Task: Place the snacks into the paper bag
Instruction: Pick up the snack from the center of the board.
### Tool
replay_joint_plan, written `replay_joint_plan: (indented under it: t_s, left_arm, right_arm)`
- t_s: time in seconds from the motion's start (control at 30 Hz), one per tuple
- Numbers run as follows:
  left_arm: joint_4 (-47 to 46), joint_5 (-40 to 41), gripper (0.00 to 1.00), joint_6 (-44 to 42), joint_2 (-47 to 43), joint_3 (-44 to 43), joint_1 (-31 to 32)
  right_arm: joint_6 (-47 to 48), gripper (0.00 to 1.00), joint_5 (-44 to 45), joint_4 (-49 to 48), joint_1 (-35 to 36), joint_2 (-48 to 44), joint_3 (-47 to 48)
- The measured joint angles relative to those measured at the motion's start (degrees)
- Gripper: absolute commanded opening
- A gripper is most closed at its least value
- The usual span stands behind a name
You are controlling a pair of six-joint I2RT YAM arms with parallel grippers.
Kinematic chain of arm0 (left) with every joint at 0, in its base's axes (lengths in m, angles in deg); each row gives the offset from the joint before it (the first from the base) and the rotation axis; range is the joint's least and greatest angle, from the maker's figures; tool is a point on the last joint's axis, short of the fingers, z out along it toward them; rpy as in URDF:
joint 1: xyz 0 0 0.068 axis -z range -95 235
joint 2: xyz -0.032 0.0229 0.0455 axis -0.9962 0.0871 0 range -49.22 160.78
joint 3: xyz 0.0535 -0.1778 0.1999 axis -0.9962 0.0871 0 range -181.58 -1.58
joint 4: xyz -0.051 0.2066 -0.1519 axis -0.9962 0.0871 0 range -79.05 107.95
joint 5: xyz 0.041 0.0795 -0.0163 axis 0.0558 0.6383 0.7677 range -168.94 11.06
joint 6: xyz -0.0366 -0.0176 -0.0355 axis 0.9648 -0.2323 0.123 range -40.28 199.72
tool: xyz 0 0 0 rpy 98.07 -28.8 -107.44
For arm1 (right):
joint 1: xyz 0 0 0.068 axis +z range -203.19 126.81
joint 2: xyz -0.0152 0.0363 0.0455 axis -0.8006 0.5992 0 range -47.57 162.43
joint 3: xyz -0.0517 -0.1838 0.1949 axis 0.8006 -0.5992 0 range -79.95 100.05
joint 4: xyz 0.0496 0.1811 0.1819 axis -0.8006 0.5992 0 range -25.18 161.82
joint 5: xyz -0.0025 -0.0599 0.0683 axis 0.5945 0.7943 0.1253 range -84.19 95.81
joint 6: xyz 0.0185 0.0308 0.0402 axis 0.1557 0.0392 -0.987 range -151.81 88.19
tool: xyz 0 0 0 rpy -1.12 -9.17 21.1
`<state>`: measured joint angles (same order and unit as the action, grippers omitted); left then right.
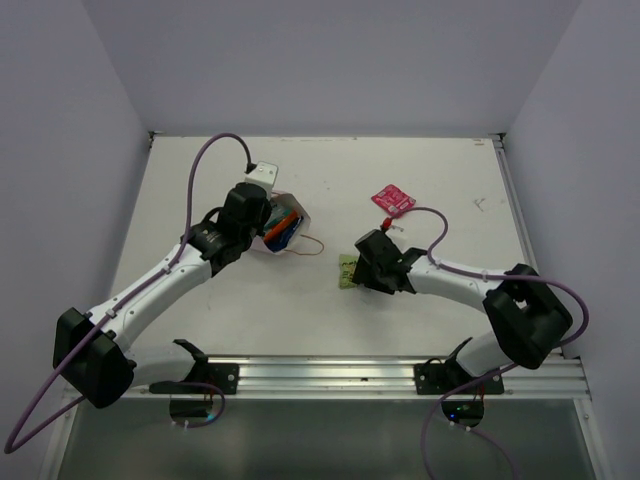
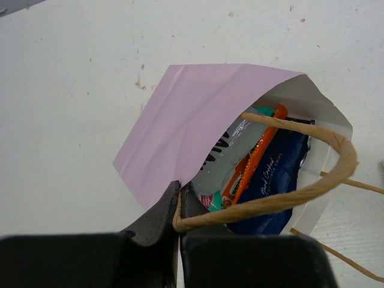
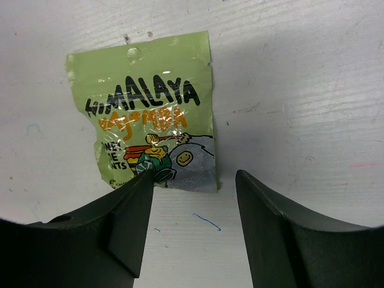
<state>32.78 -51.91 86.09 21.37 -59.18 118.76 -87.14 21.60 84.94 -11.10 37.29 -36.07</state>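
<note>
Left end effector (image 2: 179, 193): clenched on the paper bag (image 2: 180, 120), its two dark fingers pressed together on the near rim where the pink wall and one end of the tan string handle (image 2: 336, 144) meet.
Paper bag: stands upright on the white surface (image 1: 450, 180), left of centre. Its mouth gapes upward, and the handle loops across the opening.
Inside the bag: the orange packet (image 2: 258, 153), the dark blue packet (image 2: 279, 180) and the silver-grey packet (image 2: 225, 156) are stacked together. An edge of the teal-green packet (image 2: 263, 111) shows at the far side.
Right end effector (image 3: 192, 180): closing, fingers still partly open and holding nothing, low over the surface near the middle.
Yellow-green packet (image 3: 150, 120): flat on the surface, printed face up, just ahead of the right end effector. In the wrist view, the finger on the left of the frame covers the packet's near corner, and the other finger stands over bare surface just beside the packet's edge.
Pink-red packet (image 1: 392, 200): flat on the surface, beyond the right end effector and apart from it, outside the bag.
</note>
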Motion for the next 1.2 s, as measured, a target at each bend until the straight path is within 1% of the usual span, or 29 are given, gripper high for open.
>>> replay_joint_plan:
  t_s: [0.13, 0.3, 0.33, 0.53, 0.57, 0.63, 0.67, 0.77, 0.8, 0.9, 1.07, 1.2]
  left_arm:
    - [0.02, 0.0, 0.0, 0.0, 0.0, 0.0, 0.0]
    - [0.0, 0.02, 0.0, 0.0, 0.0, 0.0, 0.0]
    - [0.02, 0.0, 0.0, 0.0, 0.0, 0.0, 0.0]
    - [0.02, 0.02, 0.0, 0.0, 0.0, 0.0, 0.0]
    - [0.02, 0.02, 0.0, 0.0, 0.0, 0.0, 0.0]
    - [0.02, 0.02, 0.0, 0.0, 0.0, 0.0, 0.0]
    - [0.02, 0.02, 0.0, 0.0, 0.0, 0.0, 0.0]
    - [0.02, 0.02, 0.0, 0.0, 0.0, 0.0, 0.0]
    - [0.02, 0.02, 0.0, 0.0, 0.0, 0.0, 0.0]
    - [0.02, 0.02, 0.0, 0.0, 0.0, 0.0, 0.0]
    - [0.02, 0.02, 0.0, 0.0, 0.0, 0.0, 0.0]
    - [0.0, 0.02, 0.0, 0.0, 0.0, 0.0, 0.0]
  right_arm:
    - [-1.07, 0.58, 0.17, -1.4, 0.02, 0.04, -1.16]
    - [-1.05, 0.54, 0.46, -1.9, 0.2, 1.68, -0.42]
    - [-0.87, 0.51, 0.87, -1.9, 0.28, 2.4, 0.13]
    - [0.11, 0.4, 2.43, -2.71, 0.44, 4.52, 1.36]
    - [0.31, 0.36, 2.8, -2.73, 0.48, 4.72, 1.36]
    - [0.59, 0.32, 3.32, -2.75, 0.57, 4.76, 1.29]
    - [0.79, 0.27, 3.56, -2.82, 0.57, 4.76, 1.14]
    - [1.16, 0.19, 4.33, -3.1, 0.57, 4.7, 0.59]
    - [1.25, 0.12, 4.46, -3.21, 0.57, 4.66, 0.37]
    - [1.6, 0.0, 4.94, -3.63, 0.55, 4.2, -0.44]
    - [2.97, 0.0, 5.7, -4.13, 0.61, 3.63, -0.87]
    - [5.75, 0.0, 7.58, -2.05, 0.68, 4.33, 0.79]
